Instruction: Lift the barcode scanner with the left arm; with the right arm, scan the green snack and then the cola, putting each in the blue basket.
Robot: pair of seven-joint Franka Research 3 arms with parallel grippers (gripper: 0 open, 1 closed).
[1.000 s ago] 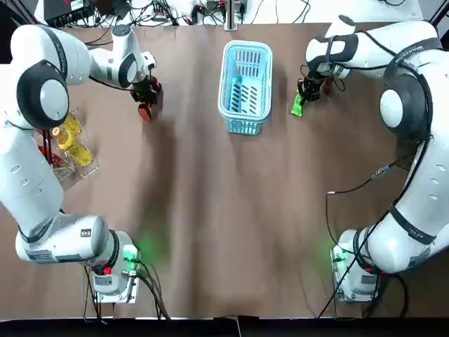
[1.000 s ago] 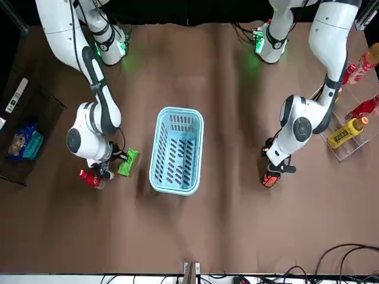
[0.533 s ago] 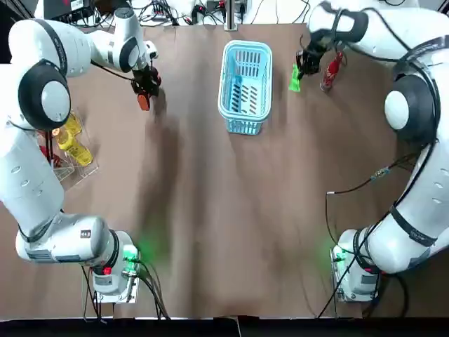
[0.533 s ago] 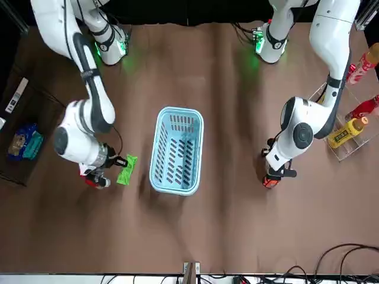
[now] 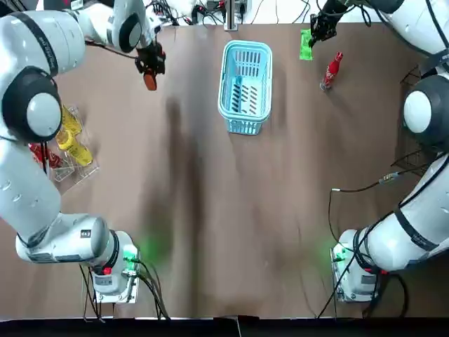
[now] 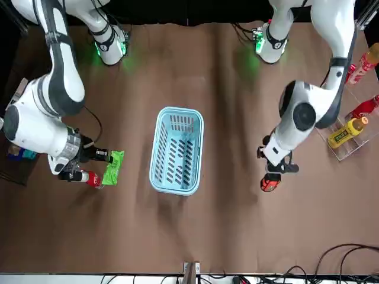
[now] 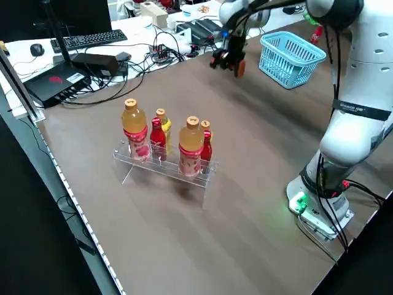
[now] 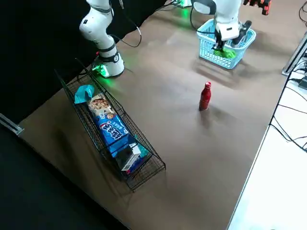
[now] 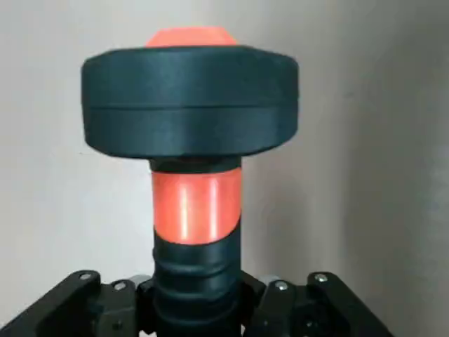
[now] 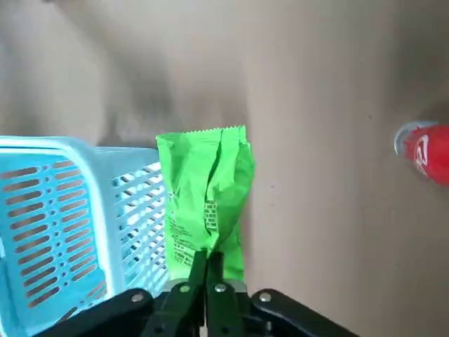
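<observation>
A clear rack of bottles point(image 5: 66, 140) stands on the counter point(image 5: 231, 210), well to the left of the blue basket point(image 5: 247, 45). Nearer the basket, but also well to its left, the left tool point(image 5: 149, 67) is clamped on the handle of the orange and black scanner point(image 5: 150, 81). It holds the scanner clear of the counter, head pointing down. The basket sits toward the far edge of the counter, between the two tools. Just right of the basket's far corner, the right tool point(image 5: 317, 28) is pinched together on one edge of the green snack point(image 5: 305, 43), which hangs off the counter beside the basket's outer wall. Farther right of the basket, the red cola bottle point(image 5: 331, 70) stands upright on the counter, apart from the snack.
</observation>
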